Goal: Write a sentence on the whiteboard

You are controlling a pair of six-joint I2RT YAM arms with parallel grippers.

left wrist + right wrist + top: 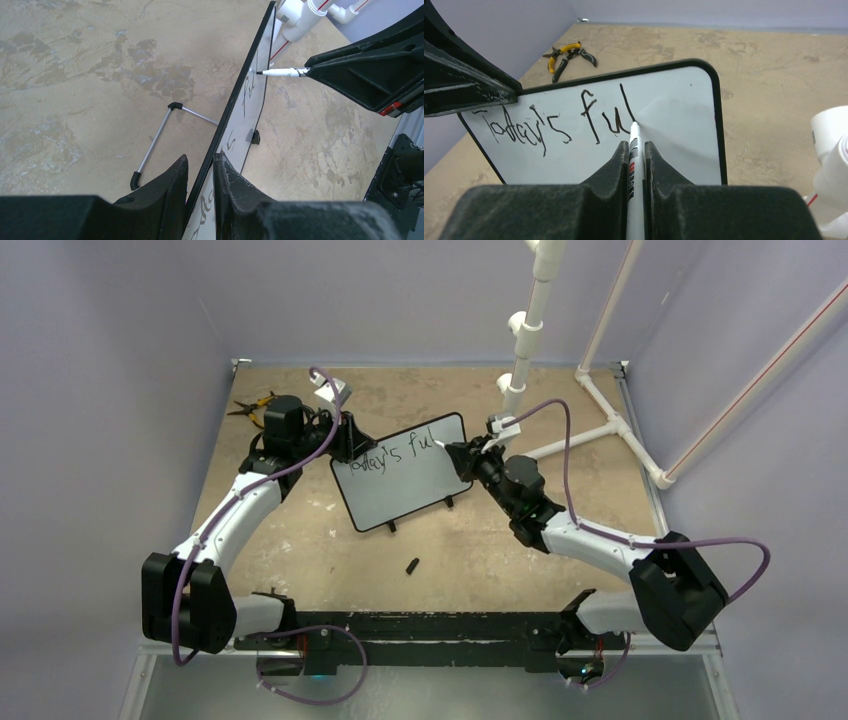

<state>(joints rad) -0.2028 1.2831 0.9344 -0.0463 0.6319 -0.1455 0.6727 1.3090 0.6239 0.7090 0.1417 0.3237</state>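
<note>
— What is being seen at the far left?
— Pliers (252, 408) are lying by the back corner.
— And the left gripper (201, 165)?
— It is being kept clenched on the left edge of the whiteboard (410, 495), which is being held standing mid-table between the arms.
— What is being written?
— The sentence (559, 122) is reading "Today's ful" along the top line.
— And on the right?
— A marker (634, 170) is being clasped by the right gripper (636, 147), its tip being pressed at the foot of the "l".
</note>
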